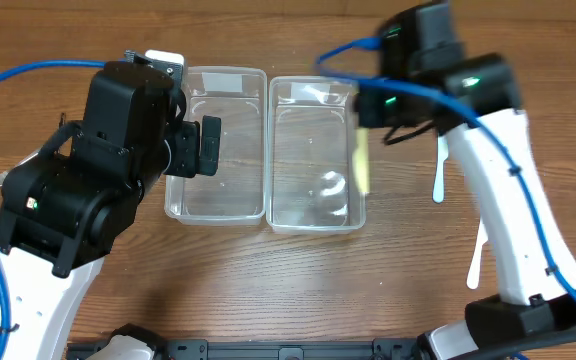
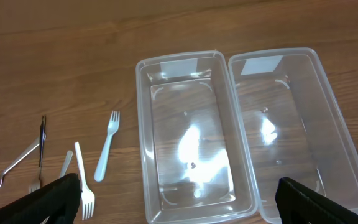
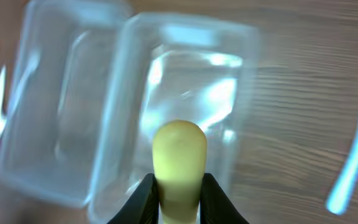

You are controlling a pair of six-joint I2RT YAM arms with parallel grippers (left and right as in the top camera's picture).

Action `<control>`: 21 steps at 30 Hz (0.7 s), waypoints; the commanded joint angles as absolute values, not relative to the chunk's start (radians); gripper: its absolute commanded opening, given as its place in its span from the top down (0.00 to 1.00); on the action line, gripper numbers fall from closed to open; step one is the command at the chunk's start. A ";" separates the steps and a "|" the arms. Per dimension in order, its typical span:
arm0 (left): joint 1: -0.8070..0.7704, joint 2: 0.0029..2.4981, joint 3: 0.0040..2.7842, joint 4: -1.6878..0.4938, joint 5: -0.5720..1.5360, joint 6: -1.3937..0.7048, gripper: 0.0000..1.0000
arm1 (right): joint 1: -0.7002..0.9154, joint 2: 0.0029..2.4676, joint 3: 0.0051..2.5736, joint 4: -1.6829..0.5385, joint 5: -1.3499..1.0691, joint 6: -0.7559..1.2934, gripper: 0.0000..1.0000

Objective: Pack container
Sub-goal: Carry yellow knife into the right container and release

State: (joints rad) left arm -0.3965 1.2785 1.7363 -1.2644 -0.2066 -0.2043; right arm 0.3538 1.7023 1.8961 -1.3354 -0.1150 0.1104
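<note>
Placing step: Right gripper [image 3: 178, 190] gripped yellow utensil [image 3: 179, 152], tub [image 3: 166, 81] below jaws. Left gripper [image 2: 185, 202] stood open. Next move, likely: lower, release inside.

A wooden table [image 1: 268, 290] fills every view edge to edge. Its surface is mid-brown, with darker grain streaks running left to right across the overhead frame. The light is even and soft, casting only faint shadows on the wood.

Wooden table [image 1: 268, 290]: two clear containers [image 1: 233, 190] side by side; forks [image 2: 107, 146] left, white cutlery [image 1: 438, 175] right.
</note>
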 commanded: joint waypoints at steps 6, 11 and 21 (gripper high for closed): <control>-0.391 1.275 1.752 -1.260 -0.209 -0.218 0.00 | 0.470 1.892 1.798 -1.251 -0.088 0.109 0.96; -0.391 1.275 1.752 -1.260 -0.209 -0.218 0.00 | 0.470 1.979 1.786 -1.220 -0.091 0.126 0.96; -0.391 1.275 1.752 -1.260 -0.209 -0.218 0.00 | 0.469 2.011 1.813 -1.219 -0.091 0.127 0.58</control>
State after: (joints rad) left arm -0.3965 1.2785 1.7363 -1.2644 -0.2066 -0.2043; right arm 0.4713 2.0209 1.7836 -1.2133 -0.0959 0.1188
